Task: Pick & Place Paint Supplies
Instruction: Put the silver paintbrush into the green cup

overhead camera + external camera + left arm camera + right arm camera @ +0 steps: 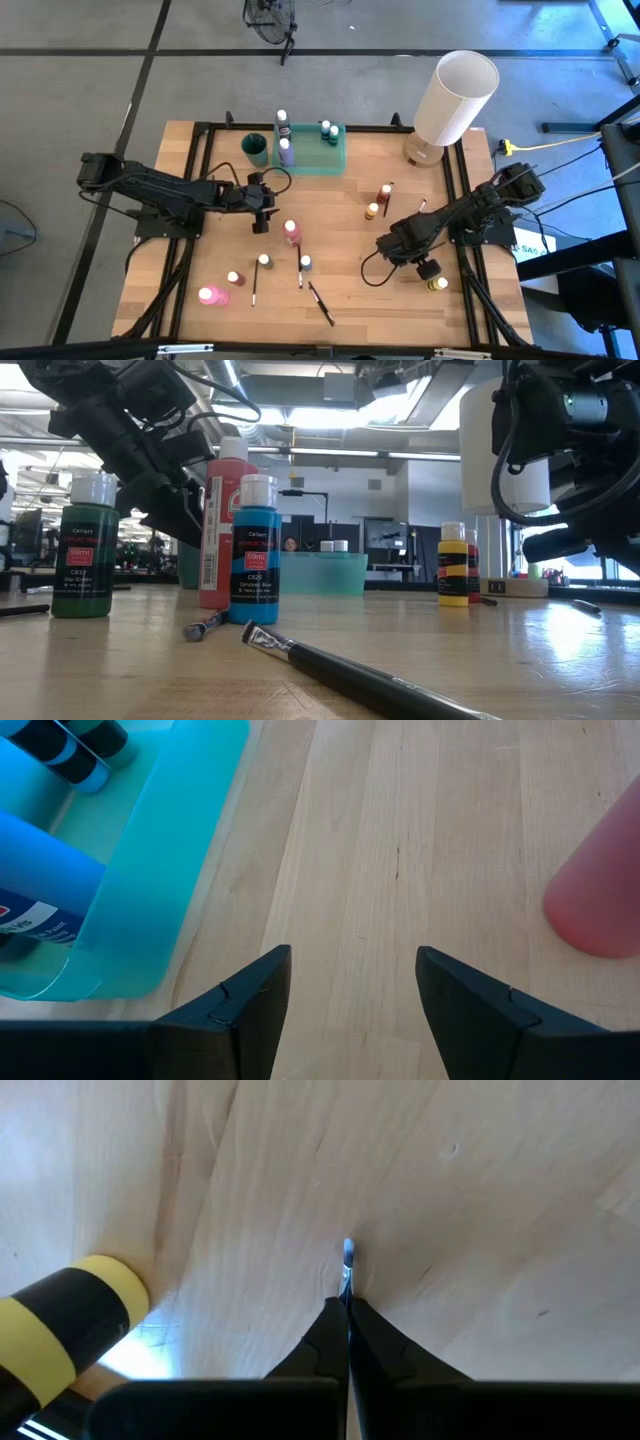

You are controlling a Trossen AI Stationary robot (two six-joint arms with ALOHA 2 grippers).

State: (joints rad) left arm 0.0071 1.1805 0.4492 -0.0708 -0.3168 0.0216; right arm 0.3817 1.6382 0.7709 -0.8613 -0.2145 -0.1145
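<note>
My right gripper (427, 267) stands low over the table's near right part, shut on a thin paintbrush whose pale tip (347, 1255) sticks out past the fingertips. A yellow bottle (439, 284) stands right beside it and also shows in the right wrist view (70, 1325). My left gripper (262, 212) is open and empty over the table's middle left, between the green tray (312, 150) and an upright pink bottle (291, 232). The tray holds purple bottles (285, 150) and others (327, 130). Several bottles and loose brushes (320, 303) sit on the near part of the table. My right gripper pinches the thin brush between its two shut fingers (330, 1330), just behind the tip (347, 1270). The brush runs along the fingers, which slant down at the table. Only the tip shows, close to the wood; the fingers hide the rest.
A big white lamp (455, 95) stands at the far right and a dark green cup (256, 148) left of the tray. Red and orange bottles (380, 200) stand mid-right. In the low view, green (84, 550), red (225, 525) and blue (255, 555) bottles stand behind a brush (350, 675).
</note>
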